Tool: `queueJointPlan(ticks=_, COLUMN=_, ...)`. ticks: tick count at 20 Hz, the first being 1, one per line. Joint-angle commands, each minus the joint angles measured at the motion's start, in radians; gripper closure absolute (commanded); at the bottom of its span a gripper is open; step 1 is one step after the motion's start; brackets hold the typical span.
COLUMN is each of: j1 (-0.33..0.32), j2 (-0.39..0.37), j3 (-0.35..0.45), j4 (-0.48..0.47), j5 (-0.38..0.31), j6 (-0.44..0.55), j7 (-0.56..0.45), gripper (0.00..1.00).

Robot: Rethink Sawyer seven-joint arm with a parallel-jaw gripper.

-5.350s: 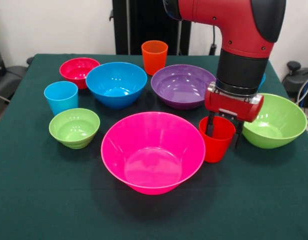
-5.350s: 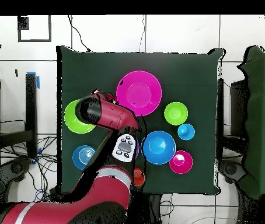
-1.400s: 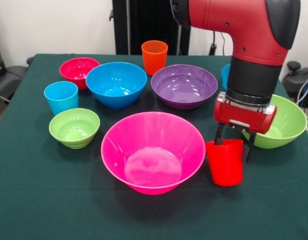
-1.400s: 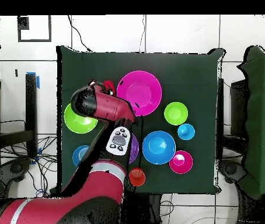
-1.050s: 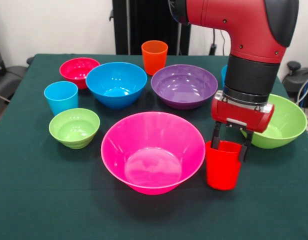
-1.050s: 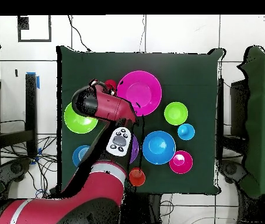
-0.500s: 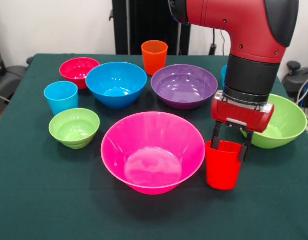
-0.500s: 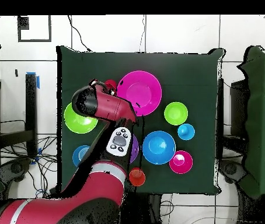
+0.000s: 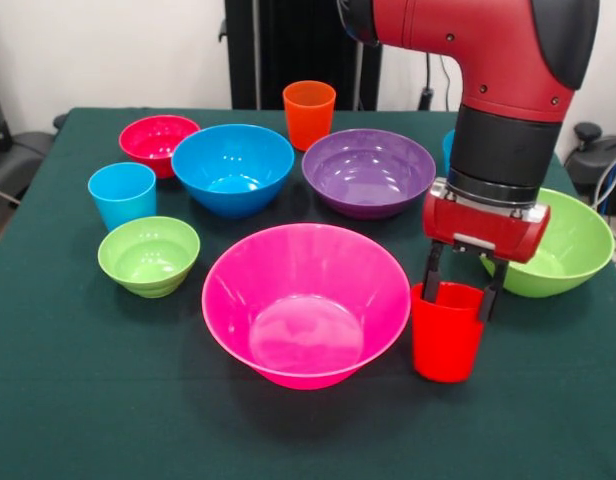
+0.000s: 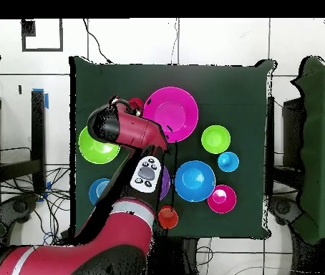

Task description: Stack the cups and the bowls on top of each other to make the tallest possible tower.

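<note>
Green-clothed surface [image 9: 78, 400], nothing stacked yet; my jaws straddle the red cup [image 9: 446, 332] upright beside the pink bowl [image 9: 306, 304], whether pinching I cannot tell; a loose hold could tip it.

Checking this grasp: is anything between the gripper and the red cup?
Nothing visible. The gripper straddles the rim of the red cup, one finger on each side, with the pink bowl close beside it.

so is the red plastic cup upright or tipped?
Upright: the red plastic cup stands mouth up on the table, gripper jaws straddling its rim.
</note>
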Motion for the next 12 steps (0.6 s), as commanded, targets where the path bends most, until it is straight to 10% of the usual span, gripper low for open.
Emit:
queueJointPlan(ticks=1, j1=0.004, j2=-0.003, j3=0.049, j4=0.004, j5=-0.053, j6=0.042, j7=0.1, gripper=0.0)
queueJointPlan(ticks=12, j1=-0.008, j2=-0.005, j3=0.061, j4=-0.002, j5=-0.06, j6=0.008, j7=0.091, gripper=0.0)
